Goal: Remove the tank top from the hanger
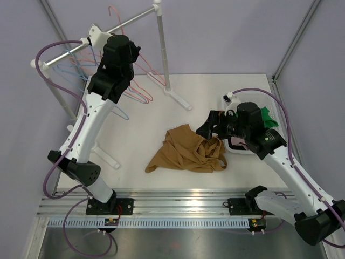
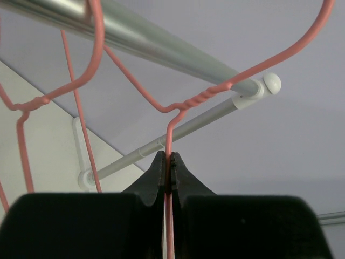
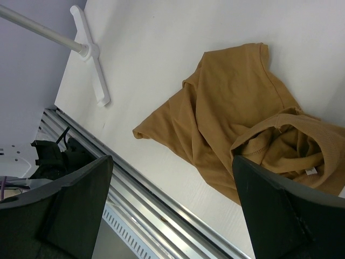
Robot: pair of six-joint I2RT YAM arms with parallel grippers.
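Observation:
The tan tank top [image 1: 188, 151] lies crumpled on the white table, off any hanger; it also shows in the right wrist view [image 3: 232, 108]. My left gripper [image 1: 129, 54] is raised at the clothes rack and is shut on the wire neck of a pink hanger [image 2: 170, 135], just below its twisted part. The hanger's hook is above the metal rail [image 2: 161, 48]. The pink hanger [image 1: 144, 75] is bare and held up by my left gripper. My right gripper [image 1: 211, 127] is open and empty, hovering over the right edge of the tank top, its jaws wide apart [image 3: 172, 199].
The rack rail [image 1: 129, 21] carries blue hangers [image 1: 81, 70] and another pink hanger [image 2: 32, 102]. The rack's white foot [image 1: 178, 100] stands at the table's back middle. A white bin [image 1: 237, 150] with a green cloth [image 1: 269, 118] sits under my right arm. Metal rails run along the near edge.

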